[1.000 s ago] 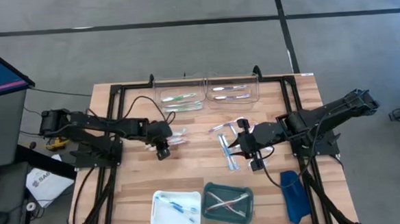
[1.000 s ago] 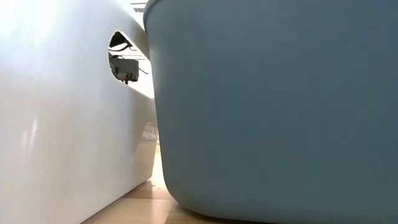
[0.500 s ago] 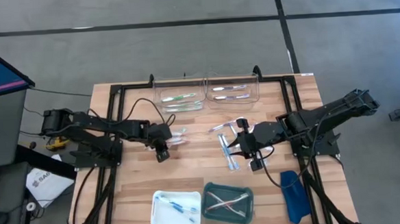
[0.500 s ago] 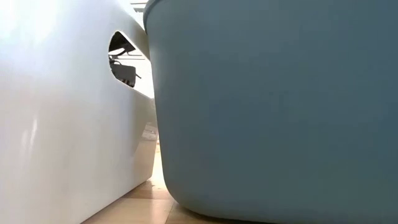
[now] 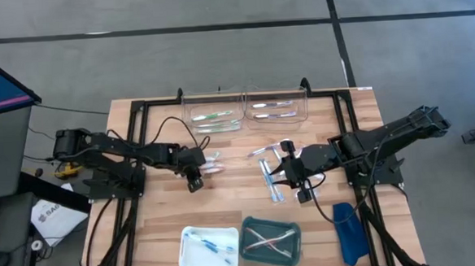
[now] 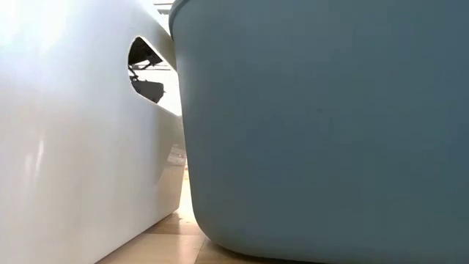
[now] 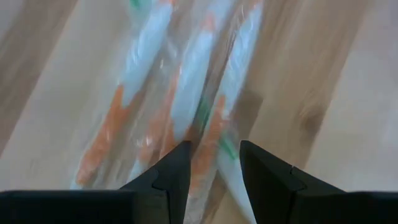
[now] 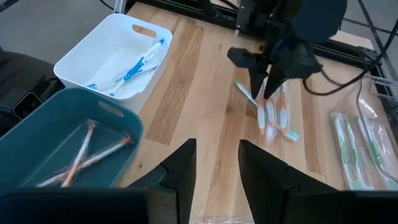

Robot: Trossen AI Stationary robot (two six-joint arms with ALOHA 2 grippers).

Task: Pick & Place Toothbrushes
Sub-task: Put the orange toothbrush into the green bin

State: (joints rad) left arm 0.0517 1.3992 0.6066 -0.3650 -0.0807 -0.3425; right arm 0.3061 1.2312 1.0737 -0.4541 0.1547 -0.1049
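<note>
Item: orange-and-white toothbrushes (image 7: 186, 106), clear-wrapped, loose on the wooden table (image 5: 152, 219) left of centre. My left gripper (image 7: 211, 165) stands directly over them, jaws partly spread with one brush end between the tips, nothing pinched yet. My right gripper (image 8: 214, 168) waits near table centre, jaws parted on nothing. Step, as I judge it: reaching to pick. Next move calls for lowering, closing on a single brush, then carrying it to the teal bin (image 8: 37, 140) or the white bin (image 8: 93, 46).
</note>
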